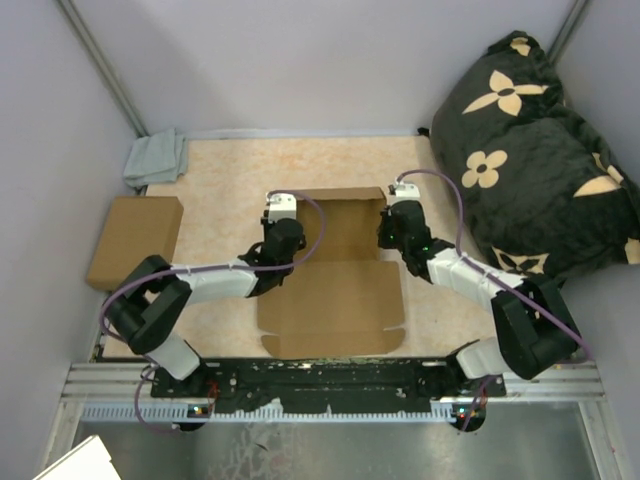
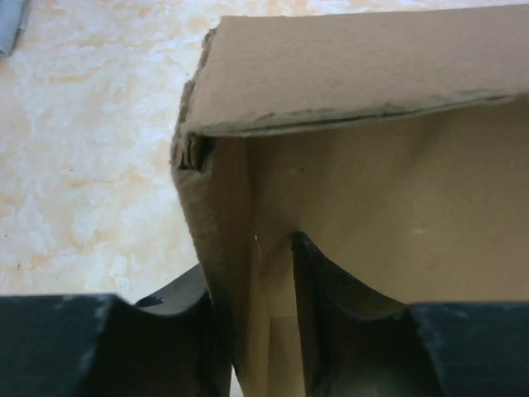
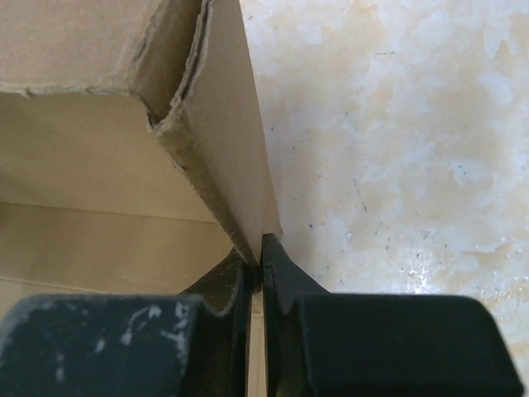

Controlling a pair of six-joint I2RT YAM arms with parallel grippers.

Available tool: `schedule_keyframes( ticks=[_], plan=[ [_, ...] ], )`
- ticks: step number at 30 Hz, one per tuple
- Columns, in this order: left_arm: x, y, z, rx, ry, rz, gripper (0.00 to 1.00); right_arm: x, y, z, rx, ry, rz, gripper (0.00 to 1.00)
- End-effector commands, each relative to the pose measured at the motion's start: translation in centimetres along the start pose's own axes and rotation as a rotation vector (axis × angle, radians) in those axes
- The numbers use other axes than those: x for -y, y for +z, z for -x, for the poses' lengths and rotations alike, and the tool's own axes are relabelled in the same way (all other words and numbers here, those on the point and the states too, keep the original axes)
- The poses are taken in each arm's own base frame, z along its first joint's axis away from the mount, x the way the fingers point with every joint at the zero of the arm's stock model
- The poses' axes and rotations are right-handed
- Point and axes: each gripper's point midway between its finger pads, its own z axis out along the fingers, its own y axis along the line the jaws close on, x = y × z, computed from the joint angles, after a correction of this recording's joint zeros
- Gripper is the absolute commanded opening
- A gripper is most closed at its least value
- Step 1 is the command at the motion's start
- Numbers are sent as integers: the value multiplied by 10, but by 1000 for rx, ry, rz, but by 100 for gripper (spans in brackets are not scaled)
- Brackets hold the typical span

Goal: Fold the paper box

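**Marbled table, box half-up: side walls in hand**

Beige marbled table (image 1: 220,180), grey walls round it. The paper box (image 1: 335,300) sits mid-table, btw the two arms. Its far half is a tray w/ walls raised, and the lid panel lies flat toward the arm bases.

Step, as I read it: setting the side walls. Right end effector (image 3: 258,265) is pinched tight on the right wall's edge. Left end effector (image 2: 252,273) straddles the left wall w/ fingers apart, inner finger clear of the cardboard, so no grip there.

Next move prob. needs the left one to close on its wall, w/ both walls kept upright, before the lid swings over.

Tray holds nothing visible. Second brown box (image 1: 135,240) at the table's left edge is closed; contents can't be told. Grey cloth (image 1: 157,158) & black flowered cushion (image 1: 530,150) lie well apart from the work.
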Motion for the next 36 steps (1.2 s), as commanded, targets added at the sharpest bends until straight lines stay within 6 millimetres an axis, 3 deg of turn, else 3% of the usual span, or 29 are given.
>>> schedule_keyframes(
  ticks=[1, 4, 9, 19, 22, 26, 28, 36],
  plan=[
    [14, -15, 9, -9, -55, -128, 45, -25, -2, 35, 77, 39, 67, 0],
    [13, -22, 14, -25, -67, -152, 56, -25, -3, 35, 77, 38, 67, 9],
    [5, -31, 19, -31, -73, -164, 59, -28, 1, 35, 76, 35, 78, 33],
    [2, -43, 11, -28, -90, -218, 56, -43, 16, 35, 99, -5, 164, 37],
    [1, -46, 10, -27, -91, -232, 53, -48, 17, 38, 127, -16, 190, 33],
    [1, -52, 9, -29, -86, -266, 50, -27, 21, 37, 130, -58, 22, 1],
    [1, -56, 8, -28, -95, -279, 49, -14, 21, 38, 136, -119, -107, 0],
    [-12, -68, 7, -26, -108, -233, 45, -6, 26, 21, 107, -229, -306, 0]
  ],
)
